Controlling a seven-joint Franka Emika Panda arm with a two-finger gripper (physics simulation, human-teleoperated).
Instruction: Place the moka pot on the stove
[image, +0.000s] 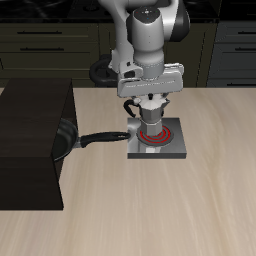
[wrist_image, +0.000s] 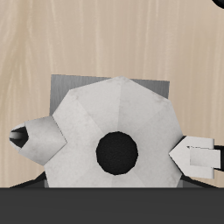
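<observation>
Your arm reaches down from the back, wrist vertical, end effector (image: 149, 103) pointing straight down. Fingers (wrist_image: 198, 155) are spread wide, pressed against the moka pot's (wrist_image: 112, 131) sides.

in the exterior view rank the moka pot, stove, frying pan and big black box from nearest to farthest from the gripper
1. moka pot, right at the gripper, between its fingers.
2. stove, directly beneath the pot.
3. frying pan, beside the stove, its handle pointing toward it.
4. black box, beyond the pan, at the table's edge.

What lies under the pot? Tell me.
The stove lies under the moka pot; its grey plate shows past the pot. The pot hides the coil in the wrist view, and whether they touch is unclear.
</observation>
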